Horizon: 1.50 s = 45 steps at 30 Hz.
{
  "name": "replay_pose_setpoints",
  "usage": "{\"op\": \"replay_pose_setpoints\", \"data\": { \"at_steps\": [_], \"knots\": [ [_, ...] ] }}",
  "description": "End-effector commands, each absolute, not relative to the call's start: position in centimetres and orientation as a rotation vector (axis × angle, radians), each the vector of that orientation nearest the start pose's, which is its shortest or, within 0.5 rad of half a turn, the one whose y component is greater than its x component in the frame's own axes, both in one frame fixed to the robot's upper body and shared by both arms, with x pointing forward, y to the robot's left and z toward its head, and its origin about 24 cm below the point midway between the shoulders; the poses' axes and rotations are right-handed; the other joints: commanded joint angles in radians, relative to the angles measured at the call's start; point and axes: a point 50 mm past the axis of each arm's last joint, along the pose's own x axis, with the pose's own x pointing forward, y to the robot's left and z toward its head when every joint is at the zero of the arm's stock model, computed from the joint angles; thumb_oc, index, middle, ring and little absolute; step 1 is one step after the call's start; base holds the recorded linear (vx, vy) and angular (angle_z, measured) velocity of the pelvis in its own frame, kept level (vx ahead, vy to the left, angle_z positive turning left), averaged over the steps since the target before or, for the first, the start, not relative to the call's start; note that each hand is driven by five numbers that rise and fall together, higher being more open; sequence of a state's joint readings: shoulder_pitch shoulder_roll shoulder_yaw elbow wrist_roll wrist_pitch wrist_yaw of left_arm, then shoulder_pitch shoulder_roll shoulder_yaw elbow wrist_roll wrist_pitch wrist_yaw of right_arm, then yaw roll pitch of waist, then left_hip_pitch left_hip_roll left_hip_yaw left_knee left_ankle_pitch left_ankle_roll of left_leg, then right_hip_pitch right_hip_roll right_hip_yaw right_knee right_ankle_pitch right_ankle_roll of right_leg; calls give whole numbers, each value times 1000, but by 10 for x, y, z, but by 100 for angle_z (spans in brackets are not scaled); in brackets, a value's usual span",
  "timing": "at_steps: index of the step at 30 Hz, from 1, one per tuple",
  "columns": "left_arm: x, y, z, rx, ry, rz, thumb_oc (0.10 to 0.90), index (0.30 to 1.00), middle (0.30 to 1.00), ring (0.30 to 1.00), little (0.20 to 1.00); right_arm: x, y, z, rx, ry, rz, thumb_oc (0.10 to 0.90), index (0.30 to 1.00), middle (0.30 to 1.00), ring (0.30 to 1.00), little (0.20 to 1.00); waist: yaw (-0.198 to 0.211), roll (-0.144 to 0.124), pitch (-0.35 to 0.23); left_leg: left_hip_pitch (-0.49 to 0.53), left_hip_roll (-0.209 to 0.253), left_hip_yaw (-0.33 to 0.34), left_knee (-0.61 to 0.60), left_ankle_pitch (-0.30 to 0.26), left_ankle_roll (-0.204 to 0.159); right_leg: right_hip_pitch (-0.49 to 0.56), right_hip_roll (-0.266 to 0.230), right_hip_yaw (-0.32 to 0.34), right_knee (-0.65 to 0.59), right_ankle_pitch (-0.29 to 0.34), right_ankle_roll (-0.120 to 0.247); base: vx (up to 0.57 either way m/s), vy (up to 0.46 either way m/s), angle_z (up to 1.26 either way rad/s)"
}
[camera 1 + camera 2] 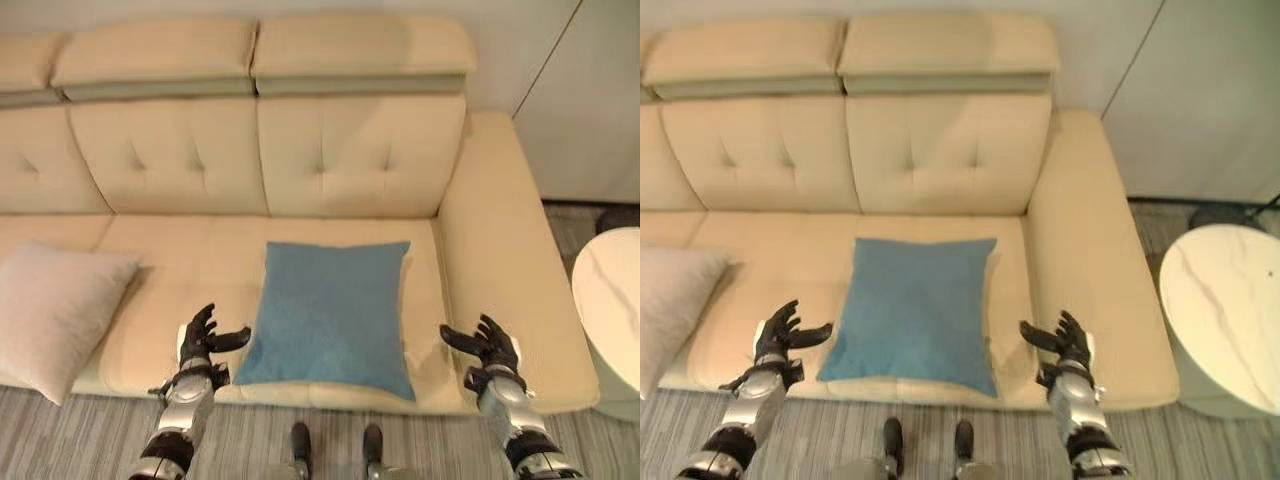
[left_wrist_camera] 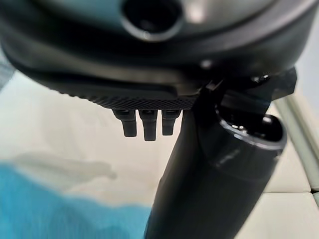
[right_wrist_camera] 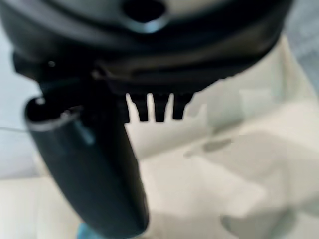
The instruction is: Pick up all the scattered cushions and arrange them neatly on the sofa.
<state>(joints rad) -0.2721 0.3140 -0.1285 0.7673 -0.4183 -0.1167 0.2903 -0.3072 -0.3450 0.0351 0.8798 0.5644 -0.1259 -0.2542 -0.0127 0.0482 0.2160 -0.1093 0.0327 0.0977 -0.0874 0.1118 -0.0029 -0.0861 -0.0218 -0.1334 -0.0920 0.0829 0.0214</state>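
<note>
You've got the blue cushion [image 1: 330, 315] lying flat on the sofa [image 1: 500, 240] seat, right of centre, its near edge hanging at the front lip. Your left hand [image 1: 203, 338] sits just beside it at 9 o'clock and your right hand [image 1: 488, 345] is a bit further off at 3 o'clock, over by the armrest. Both hands are spread, fingers loose and straight, thumbs out, nothing in either of them.

Now, the cushion itself: it looks soft and light, a plump square with a woven cover, so I'd expect it to sag and fold if you lift it by one corner. The fabric should give decent friction, no slipping worry, and nothing here breaks. Best bet, in my view, is to take it by the two side edges, left hand at 9, right at 3, and press inward so the filling firms up between the palms. A pinch on the near corners at 7 and 5 o'clock would also work for sliding it back.

Off at 9 o'clock of the seat, the beige cushion [image 1: 50, 310] lies on the seat with just a corner over the front edge, likely the same soft handling.
</note>
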Motion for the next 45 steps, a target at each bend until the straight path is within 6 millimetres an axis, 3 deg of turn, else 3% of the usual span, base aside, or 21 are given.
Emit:
{"op": "replay_pose_setpoints", "data": {
  "at_steps": [1,3,4,8,10,11,13,14,17,18,19,24,34,43,45],
  "knots": [
    [319,229,24,-27,99,374,800,900,900,900,900,306,-240,-2,318,190,-482,800,900,900,900,900,4,-69,13,-79,-53,-29,83,-149,3,-43,-58,14,74,-116,62,-71,26,0],
    [323,225,27,-29,84,365,800,900,900,900,900,311,-233,1,348,172,-463,800,900,900,900,900,3,-70,15,-106,-54,-29,92,-145,2,-68,-59,13,81,-112,62,-19,8,-1],
    [328,217,32,-36,71,340,800,900,900,900,900,318,-216,7,389,152,-413,800,900,900,900,900,3,-74,30,-135,-56,-32,100,-141,2,-99,-60,18,91,-107,62,0,0,0],
    [337,205,39,-40,53,300,800,900,900,900,900,329,-198,17,394,130,-346,800,900,900,900,900,8,-77,45,-172,-58,-38,101,-129,0,-134,-61,21,96,-98,60,0,0,0],
    [342,192,45,-50,35,264,800,900,900,900,900,337,-184,27,405,105,-295,800,900,900,900,900,10,-79,58,-189,-58,-39,100,-121,-3,-150,-63,17,99,-96,59,-13,4,5],
    [346,178,47,-62,34,224,800,900,900,900,900,342,-167,34,410,88,-238,800,900,900,900,900,13,-78,72,-205,-61,-43,102,-117,-4,-166,-65,17,101,-94,59,-15,0,5],
    [348,170,48,-64,33,201,800,900,900,900,900,346,-160,40,406,76,-204,800,900,900,900,900,13,-78,78,-212,-62,-44,104,-117,-4,-172,-66,17,103,-93,59,-10,3,7],
    [349,156,48,-58,36,147,800,900,900,900,900,351,-142,49,385,57,-124,800,900,900,900,900,17,-78,90,-220,-64,-46,114,-119,-4,-179,-67,20,107,-91,58,-6,3,10],
    [348,144,45,-59,45,97,800,900,900,900,900,352,-128,54,358,48,-53,800,900,900,900,900,22,-77,100,-221,-65,-45,121,-118,-4,-178,-68,21,106,-90,58,3,2,6],
    [343,133,38,-64,67,49,536,505,505,505,505,351,-119,54,333,46,5,478,418,418,418,418,25,-80,103,-216,-66,-47,123,-120,-3,-170,-67,24,104,-89,57,0,0,0],
    [343,133,38,-64,68,49,413,319,319,319,319,351,-119,54,333,46,5,400,300,300,300,300,25,-80,103,-215,-66,-47,123,-120,-3,-170,-67,24,104,-89,57,34,-8,0],
    [332,119,30,-109,85,-10,400,300,300,300,300,342,-113,52,266,28,75,400,300,300,300,300,26,-85,102,-191,-68,-47,115,-127,-2,-147,-64,28,100,-94,59,6,-2,1],
    [300,129,48,-174,-71,-86,400,300,300,300,300,303,-153,36,68,-15,54,400,300,300,300,300,16,-82,67,-78,-66,-35,111,-167,13,-44,-66,25,90,-120,66,7,7,0],
    [272,138,49,-190,-102,-134,400,300,300,300,300,275,-172,43,107,-88,17,400,300,300,300,300,8,-67,-5,23,-75,-34,114,-204,30,54,-82,8,117,-161,77,52,67,2],
    [265,141,50,-213,-105,-138,400,300,300,300,300,269,-175,49,93,-119,17,400,300,300,300,300,9,-59,-18,56,-82,-37,126,-224,45,62,-94,3,192,-189,84,23,112,5]
  ]
}}
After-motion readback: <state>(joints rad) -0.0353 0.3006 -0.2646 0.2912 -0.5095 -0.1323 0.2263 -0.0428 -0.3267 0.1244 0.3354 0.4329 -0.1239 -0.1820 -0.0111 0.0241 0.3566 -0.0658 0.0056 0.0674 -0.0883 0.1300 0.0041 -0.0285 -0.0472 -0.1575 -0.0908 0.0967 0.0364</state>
